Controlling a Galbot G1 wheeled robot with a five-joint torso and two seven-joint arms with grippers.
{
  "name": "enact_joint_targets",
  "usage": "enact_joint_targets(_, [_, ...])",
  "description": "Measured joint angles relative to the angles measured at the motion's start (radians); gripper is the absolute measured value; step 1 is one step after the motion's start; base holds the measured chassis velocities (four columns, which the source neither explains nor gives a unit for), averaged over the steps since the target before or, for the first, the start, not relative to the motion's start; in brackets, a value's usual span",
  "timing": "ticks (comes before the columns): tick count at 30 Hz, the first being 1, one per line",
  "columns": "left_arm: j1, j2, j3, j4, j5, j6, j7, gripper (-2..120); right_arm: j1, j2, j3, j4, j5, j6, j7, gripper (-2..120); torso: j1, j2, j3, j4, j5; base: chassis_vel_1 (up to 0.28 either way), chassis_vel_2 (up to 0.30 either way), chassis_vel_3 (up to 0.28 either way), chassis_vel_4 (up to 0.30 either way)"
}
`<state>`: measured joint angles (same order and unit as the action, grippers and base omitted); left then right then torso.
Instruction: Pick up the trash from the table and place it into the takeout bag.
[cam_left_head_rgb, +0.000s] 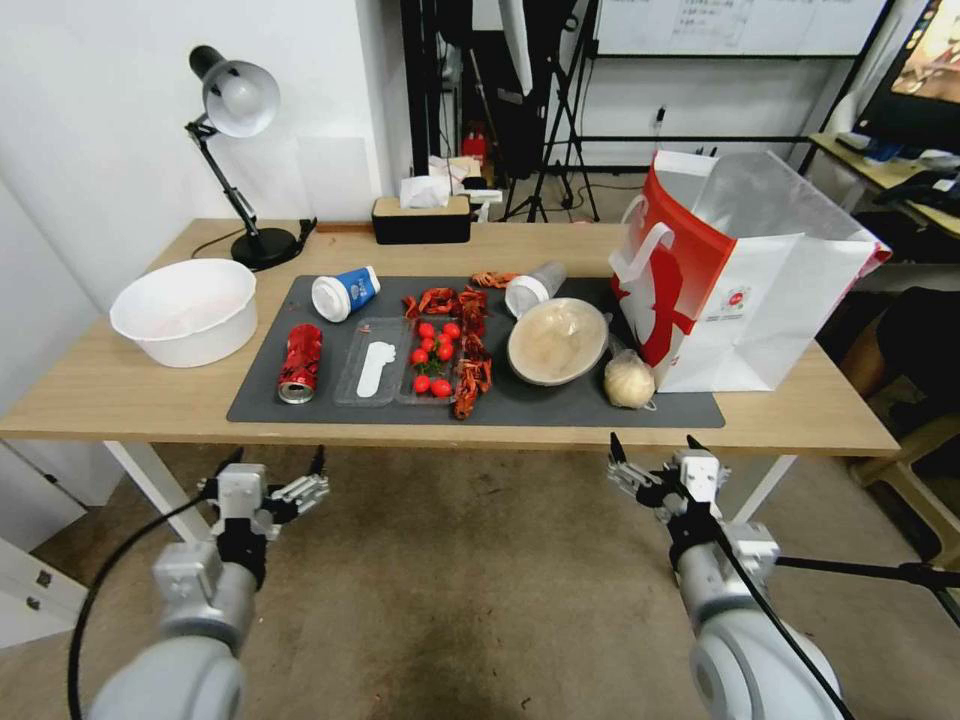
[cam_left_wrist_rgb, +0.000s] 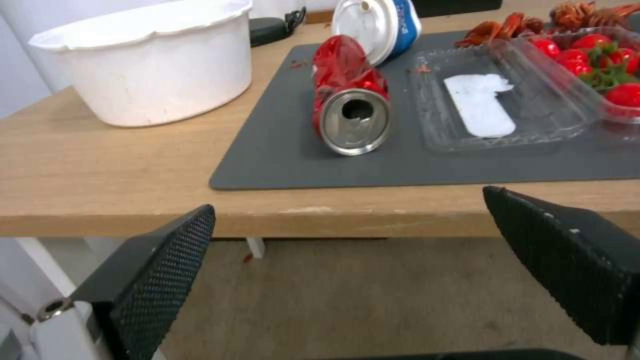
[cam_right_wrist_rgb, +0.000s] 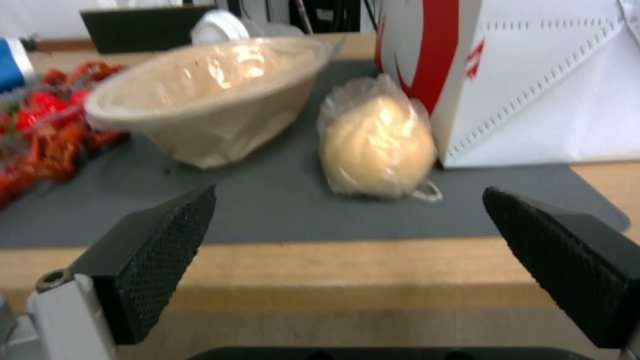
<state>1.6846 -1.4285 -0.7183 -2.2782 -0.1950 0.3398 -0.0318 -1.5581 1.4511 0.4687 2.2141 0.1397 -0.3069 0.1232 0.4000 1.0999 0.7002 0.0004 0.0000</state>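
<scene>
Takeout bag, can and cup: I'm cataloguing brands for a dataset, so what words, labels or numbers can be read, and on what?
None can be read as text.
takeout bag: small red round logo with a line of print under it, too small to read.
blue-and-white paper cup: white lettering on the blue wall, too blurred to read.
red drink can: crumpled, its print cannot be made out.
Whiteboard behind: handwriting too small to read.

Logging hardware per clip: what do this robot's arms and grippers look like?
Both arms are silver-grey rounded shells with black wrist sections and trailing black cables. The left gripper and right gripper have pale metal bodies and black, wedge-shaped fingers with knurled, diamond-textured pads.
</scene>
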Motion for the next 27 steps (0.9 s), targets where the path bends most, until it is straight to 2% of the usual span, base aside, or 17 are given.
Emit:
enact_joint_targets(3, [0.002,0.000,-0.002,0.002,-0.001,-0.008,-0.001,100,0.006,-0.006,-0.006,-0.001,0.016,0.014,0.008,100,0.000,0.000,0.000,-0.0006,-0.0002,0.000,0.000,0.000,0.000])
enact_joint_targets(17, [0.000,0.010,0.012,0.006,0.005,-0.032,0.000,100,0.043,-0.027,-0.011,-0.007,0.053,0.028,0.081,100,0.000,0.000,0.000,-0.0009,-0.0001,0.000,0.000,0.000,0.000])
enact_joint_targets(27, [0.010,0.016,0.004,0.003,0.006,-0.050,0.001,100,0.162,-0.052,-0.033,-0.081,0.104,-0.011,0.142,100,0.000,0.000,0.000,-0.0006,0.0001,0.000,0.000,0.000,0.000])
